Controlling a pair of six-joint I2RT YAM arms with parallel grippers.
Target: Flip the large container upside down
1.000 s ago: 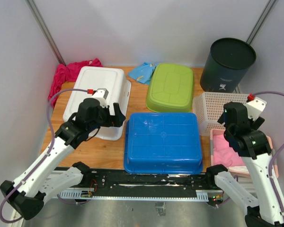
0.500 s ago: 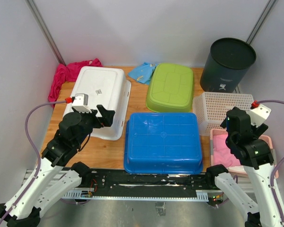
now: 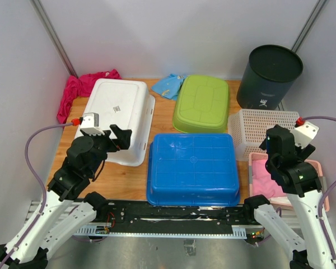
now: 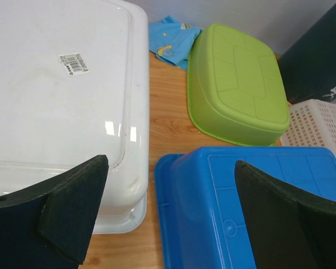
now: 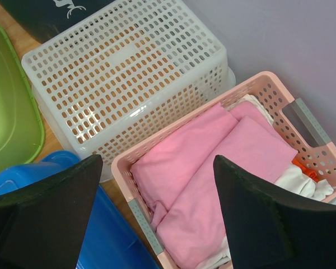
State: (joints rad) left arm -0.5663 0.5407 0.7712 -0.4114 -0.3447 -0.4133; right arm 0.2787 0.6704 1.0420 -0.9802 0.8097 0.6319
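Note:
The large blue container (image 3: 193,168) lies upside down, bottom up, at the front middle of the table. It also shows in the left wrist view (image 4: 257,207) and at the lower left of the right wrist view (image 5: 120,246). My left gripper (image 3: 117,137) is open and empty, held above the gap between the white tub and the blue container (image 4: 169,168). My right gripper (image 3: 273,150) is open and empty, raised above the pink basket (image 5: 157,162), right of the blue container.
A white tub (image 3: 116,115) and a green tub (image 3: 203,103) lie upside down behind it. A white slotted basket (image 3: 260,129), a pink basket of folded cloth (image 3: 319,193), a black bin (image 3: 269,75), a red cloth (image 3: 73,89) and a blue cloth (image 3: 169,85) are around.
My left arm has risen a little and moved slightly left. My right arm has barely moved. The containers have not moved.

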